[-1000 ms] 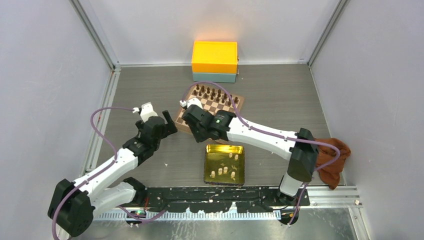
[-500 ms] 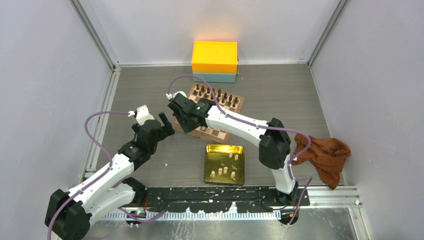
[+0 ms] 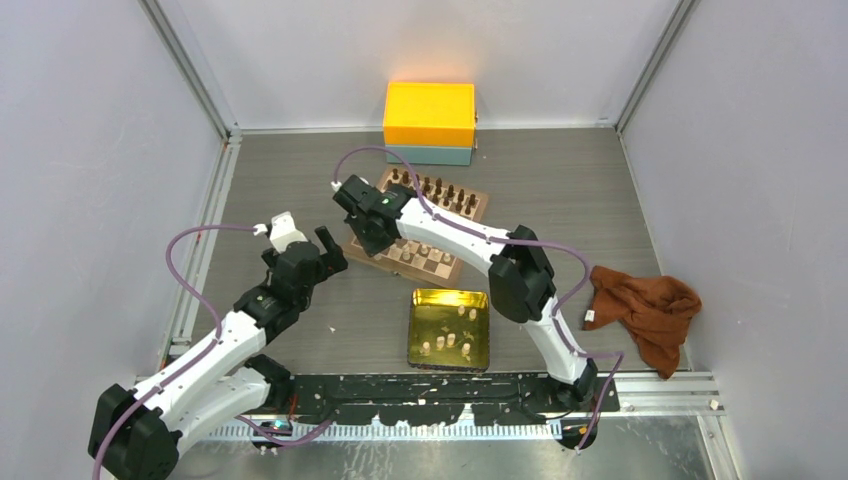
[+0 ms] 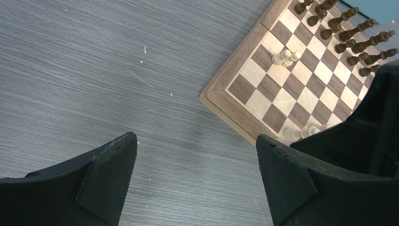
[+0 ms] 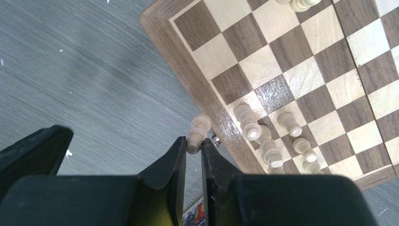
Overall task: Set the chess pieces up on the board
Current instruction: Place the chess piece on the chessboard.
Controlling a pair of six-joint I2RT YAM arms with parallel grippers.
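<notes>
Top: we see right gripper over board left corner; left gripper left of board.
Left wrist: we see left gripper spread apart, empty.
Right wrist: we see right gripper clamped on cream chess piece just beside board border.

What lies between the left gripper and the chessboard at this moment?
Only bare grey table. The left wrist view shows the open left gripper over it, with nothing up to the corner of the board.
</notes>
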